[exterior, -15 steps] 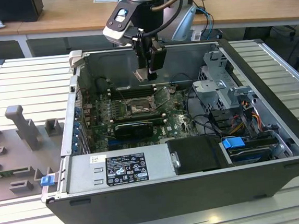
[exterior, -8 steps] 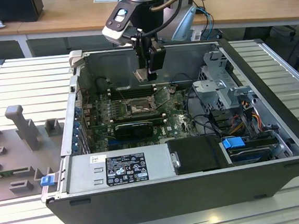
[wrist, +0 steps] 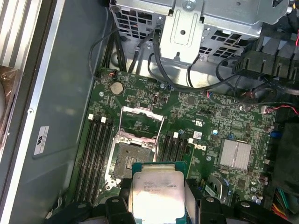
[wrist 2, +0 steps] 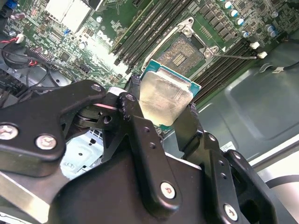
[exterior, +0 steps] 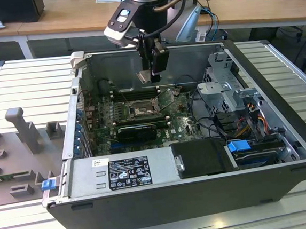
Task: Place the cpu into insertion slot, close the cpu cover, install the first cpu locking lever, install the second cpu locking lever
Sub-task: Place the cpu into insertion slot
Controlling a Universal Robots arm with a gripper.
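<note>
Gripper (exterior: 151,78) is hanging over the open PC case (exterior: 150,208), upper centre of the exterior view, w/ fingers clamped on the cpu (exterior: 150,75). The chip is sitting above the board, not touching anything below it. In both wrist views the two black fingers (wrist 2: 133,100) (wrist: 122,201) are pinching opposite edges of the cpu (wrist 2: 166,98) (wrist: 156,191), pale silvery face showing, green rim around it.

The insertion slot (exterior: 142,111) (wrist 2: 180,56) (wrist: 128,158) is lying bare on the green motherboard (exterior: 181,125), approx. centre of the case in the exterior view, brownish-grey centre exposed, no chip in it. RAM slots (wrist: 96,149) are running along both sides of it. The cpu cover (wrist: 140,110) is standing flipped open at the socket's edge twd the drive cage, board showing thru its square cut-out.

PSU (exterior: 126,171) is sitting along the case's near wall, lower centre of the exterior view; drive cage (exterior: 222,81) twd the exterior view's right. Case is resting on a slatted metal table (exterior: 21,78).
</note>
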